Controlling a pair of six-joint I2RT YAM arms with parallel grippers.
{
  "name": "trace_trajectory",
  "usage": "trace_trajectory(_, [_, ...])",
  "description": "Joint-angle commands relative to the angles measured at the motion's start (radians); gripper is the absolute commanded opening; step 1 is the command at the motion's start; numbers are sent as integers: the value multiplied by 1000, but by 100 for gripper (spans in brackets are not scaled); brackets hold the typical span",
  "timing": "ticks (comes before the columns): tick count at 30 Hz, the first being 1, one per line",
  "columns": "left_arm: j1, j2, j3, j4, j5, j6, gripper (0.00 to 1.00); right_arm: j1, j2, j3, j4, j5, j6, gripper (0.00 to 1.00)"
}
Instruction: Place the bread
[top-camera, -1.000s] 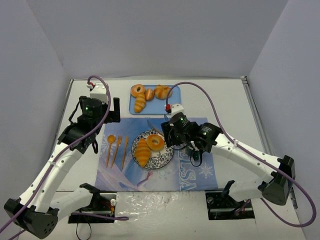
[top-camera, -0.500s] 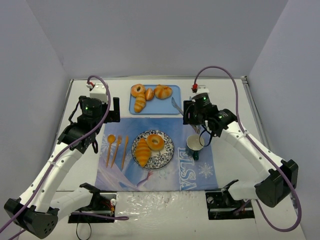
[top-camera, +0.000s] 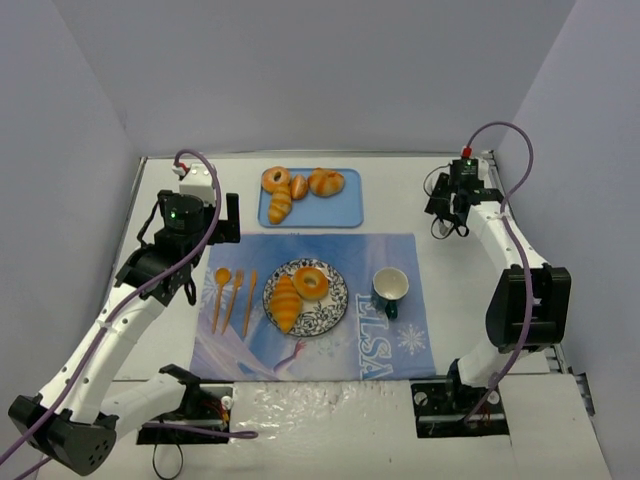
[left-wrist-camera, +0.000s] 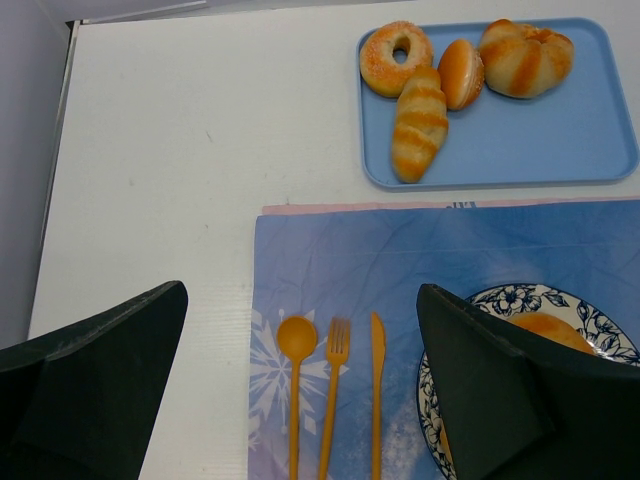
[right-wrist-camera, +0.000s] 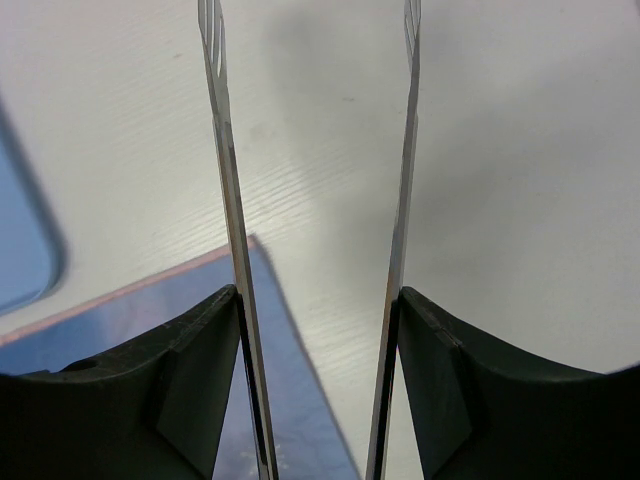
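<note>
Swung clear of the plate it hung over a second ago, the right gripper (top-camera: 441, 211) now sits at the upper right of the overhead frame, above the bare white table (top-camera: 455, 300), its thin metal fingers (right-wrist-camera: 228, 170) spread apart with nothing between them. At centre frame, a ring-shaped glazed doughnut (top-camera: 311, 284) and a long striped bread roll (top-camera: 285, 303) lie side by side, touching, on the round blue-patterned plate (top-camera: 338, 300), which rests on the blue snowflake placemat (top-camera: 390, 350). Just right of the plate stands a dark green cup (top-camera: 390, 286); left of it lie an orange plastic spoon (top-camera: 222, 280), fork (top-camera: 235, 298) and knife (top-camera: 249, 300). Above the placemat, the light blue rectangular tray (top-camera: 330, 212) carries four more pieces of bread clustered along its top edge. At the left of the frame, the left gripper (left-wrist-camera: 300, 295) hangs over the cutlery, its dark jaws wide and empty.
</note>
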Motion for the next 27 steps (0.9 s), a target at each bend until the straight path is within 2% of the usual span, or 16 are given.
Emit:
trace_trajectory(1, [-7,-21,40,52,-14,13,97,-86,91,111,90,-7,2,57])
trace_trajectory(7, [-8,-22,38,52,-19,14,97,-127,281,194,107,-20,28,57])
trace_trajectory(13, [-7,-22,38,52,-21,16,97,-131,387,214,118,-57,40,57])
trace_trajectory(19, [-8,-20,38,52,-20,16,97,-133,411,169,148,-58,54,60])
trace_trajectory(27, [-7,-20,38,52,-20,16,97,-133,426,145,152,-51,55,72])
